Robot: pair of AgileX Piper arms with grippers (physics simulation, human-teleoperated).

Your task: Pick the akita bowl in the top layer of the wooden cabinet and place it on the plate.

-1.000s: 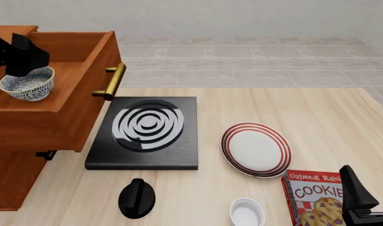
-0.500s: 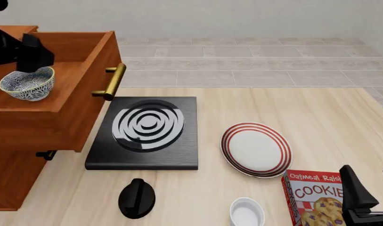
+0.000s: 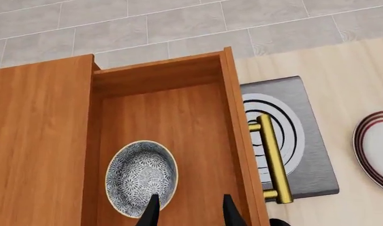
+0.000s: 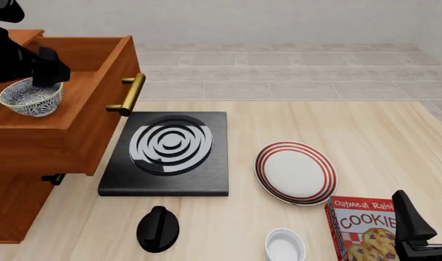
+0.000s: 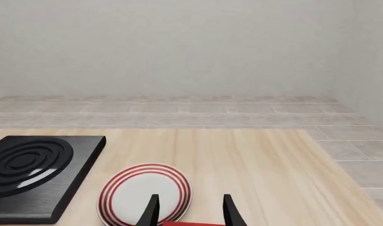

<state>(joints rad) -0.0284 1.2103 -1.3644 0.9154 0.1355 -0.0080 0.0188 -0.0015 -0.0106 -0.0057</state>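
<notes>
Left hand [image 3: 187,212] poised over the akita bowl [image 4: 31,96] in the open top layer [image 4: 97,81].

At far left, the reddish-brown wooden cabinet [image 4: 14,201] has its grained top drawer pulled out, brass bar handle [image 4: 129,94] facing the black stove slab [image 4: 167,153]. The round bowl sits upright, mouth up, blue-patterned; being round, it has no long axis. The left hand's fingers stand apart, one above its rim. Farther right lies the glossy red-striped plate [image 4: 296,172] on the pale worktop [image 4: 380,141]. The right hand [image 5: 188,211] is spread, holding nothing.

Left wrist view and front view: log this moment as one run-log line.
phase: reach for akita bowl | left gripper: open, straddling bowl's rim inside top layer | right gripper: open, idle | plate: bare
</notes>
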